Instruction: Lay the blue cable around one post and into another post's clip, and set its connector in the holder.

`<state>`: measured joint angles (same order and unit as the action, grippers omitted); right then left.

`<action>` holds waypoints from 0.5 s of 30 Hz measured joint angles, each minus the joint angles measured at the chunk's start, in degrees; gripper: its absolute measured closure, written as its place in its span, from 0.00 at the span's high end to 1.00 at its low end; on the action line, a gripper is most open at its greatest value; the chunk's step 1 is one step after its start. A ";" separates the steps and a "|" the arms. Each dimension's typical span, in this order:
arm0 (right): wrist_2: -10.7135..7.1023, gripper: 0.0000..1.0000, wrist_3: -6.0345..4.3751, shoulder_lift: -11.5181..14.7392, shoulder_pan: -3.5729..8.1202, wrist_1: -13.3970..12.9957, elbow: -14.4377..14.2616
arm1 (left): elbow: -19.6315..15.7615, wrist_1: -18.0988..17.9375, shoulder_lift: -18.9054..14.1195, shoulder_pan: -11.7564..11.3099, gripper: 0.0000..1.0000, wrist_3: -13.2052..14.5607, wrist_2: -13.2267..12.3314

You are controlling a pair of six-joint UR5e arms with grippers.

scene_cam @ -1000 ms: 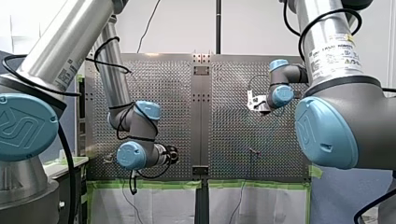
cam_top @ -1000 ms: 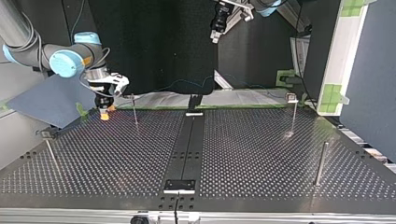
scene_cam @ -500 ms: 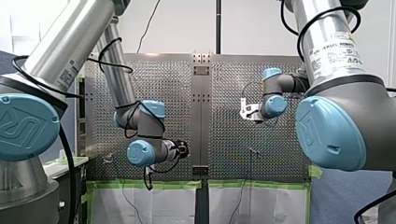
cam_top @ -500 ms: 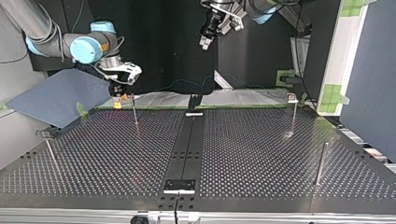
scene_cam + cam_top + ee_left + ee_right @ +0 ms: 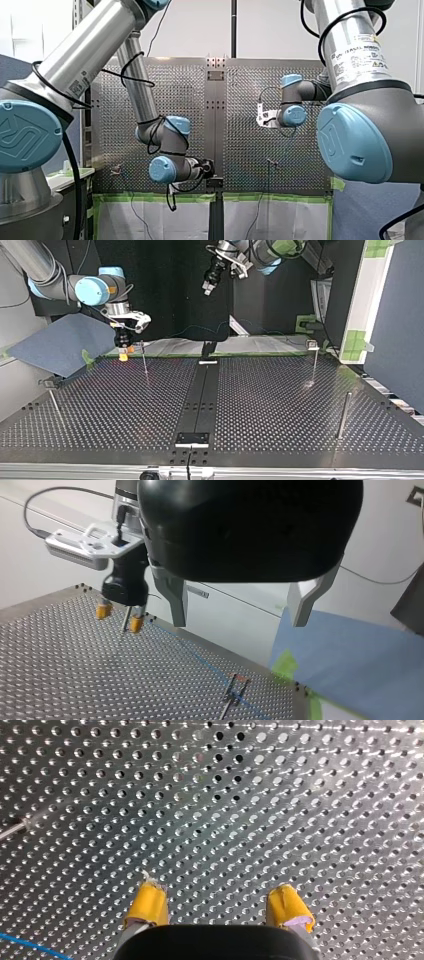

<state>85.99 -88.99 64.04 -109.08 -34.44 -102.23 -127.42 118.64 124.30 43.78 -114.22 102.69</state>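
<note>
1. The label on my right arm reads "UNIVERSAL ROBOTS"; the smaller print is illegible.
2. The blue cable runs along the table ahead of my left gripper. Its long axis is straight, pointing from my right gripper to the clip post.
3. My left gripper: fingers apart, empty, at 12 o'clock in the top view.
4. My right gripper: yellow pads spread, empty, at 10 o'clock there.

Even bright light, glare across perforated table
</note>
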 joint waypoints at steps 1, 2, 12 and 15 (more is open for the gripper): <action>-0.11 1.00 -0.07 0.00 0.02 -0.31 0.02 | 0.46 0.32 0.47 0.08 0.99 -0.45 -0.26; -0.20 1.00 -0.13 0.00 0.02 -0.50 0.02 | 1.12 0.82 1.14 0.18 0.99 -1.07 -0.73; -0.08 1.00 0.39 0.00 -0.08 0.06 -0.22 | 6.20 5.15 6.22 0.89 0.99 -5.53 -4.54; 0.74 1.00 1.13 0.03 -0.24 0.43 -0.74 | 7.66 6.35 7.67 1.14 0.99 -6.96 -5.48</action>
<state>86.73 -87.86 64.07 -109.32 -34.01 -102.97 -119.76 124.99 131.97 44.92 -121.18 97.21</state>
